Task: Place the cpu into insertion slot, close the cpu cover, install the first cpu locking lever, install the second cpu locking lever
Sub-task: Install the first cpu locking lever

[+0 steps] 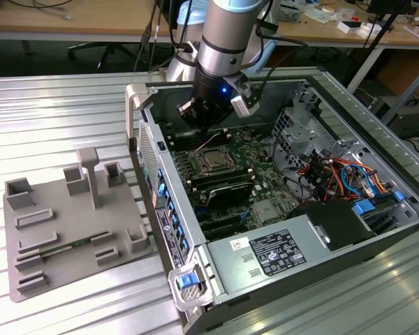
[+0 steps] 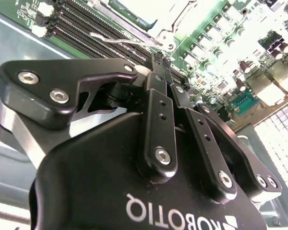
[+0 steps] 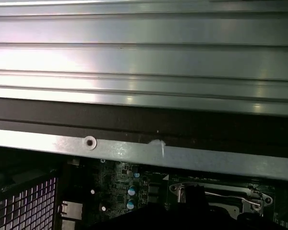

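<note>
The end effector [image 1: 208, 115] hangs inside the open computer case [image 1: 148, 167], just above the green board [image 1: 265, 174]. In the second wrist view its two fingers [image 2: 156, 110] are pressed together, and nothing is seen held between them. The fingertips are close to the board, near the end of a thin wire locking lever [image 2: 116, 40].

In the exterior view the insertion slot [image 1: 225, 172] sits a little below the end effector. A grey square is seen in its middle; this is judged to be the cpu [image 1: 214, 162], already lying in the slot. The silver cpu cover [image 1: 202, 158] seems to lie flat around it, but this cannot be told for sure. The case is carried by a ribbed metal bench [image 1: 56, 118], and a grey tray of holders [image 1: 63, 230] lies beside it.

The cpu is judged to be light, flat and stiff, and easy to hurt. The tiny pins under it can be bent, so it should be touched only at its edges and never pushed hard. The cover is thin metal and swings on a hinge. The lever is thin, springy wire. It can slip off smooth fingers, so it is best taken at its bent end and pushed down slowly.
</note>
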`<action>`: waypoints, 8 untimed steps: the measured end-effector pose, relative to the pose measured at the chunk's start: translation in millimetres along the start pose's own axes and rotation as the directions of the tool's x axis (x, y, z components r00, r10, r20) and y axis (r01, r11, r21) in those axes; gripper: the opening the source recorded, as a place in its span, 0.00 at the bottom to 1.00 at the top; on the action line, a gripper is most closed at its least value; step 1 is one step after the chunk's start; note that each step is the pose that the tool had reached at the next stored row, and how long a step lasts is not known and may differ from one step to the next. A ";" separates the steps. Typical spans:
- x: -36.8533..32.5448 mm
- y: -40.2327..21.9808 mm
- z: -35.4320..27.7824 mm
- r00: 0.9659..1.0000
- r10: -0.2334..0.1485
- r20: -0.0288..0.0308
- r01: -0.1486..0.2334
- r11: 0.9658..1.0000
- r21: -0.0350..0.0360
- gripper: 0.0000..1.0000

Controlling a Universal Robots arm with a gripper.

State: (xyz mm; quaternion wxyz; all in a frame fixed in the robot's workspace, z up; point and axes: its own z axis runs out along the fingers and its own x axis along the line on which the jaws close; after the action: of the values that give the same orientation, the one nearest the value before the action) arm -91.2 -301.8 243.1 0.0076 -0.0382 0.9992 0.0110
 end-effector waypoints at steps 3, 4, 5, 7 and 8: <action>-1.4 1.5 2.5 1.000 0.000 -0.002 0.000 1.000 0.022 0.11; -1.7 2.3 2.9 1.000 0.000 -0.002 0.000 1.000 0.028 0.11; -2.6 4.8 3.5 1.000 0.000 -0.003 0.001 0.999 0.033 0.11; -3.9 8.1 4.5 1.000 0.000 -0.003 0.001 0.999 0.035 0.11; -4.4 8.8 5.2 1.000 0.000 -0.003 0.001 0.999 0.035 0.11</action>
State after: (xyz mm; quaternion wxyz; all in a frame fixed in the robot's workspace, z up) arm -87.3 -292.5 238.2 0.0069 -0.0384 0.9992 -0.0067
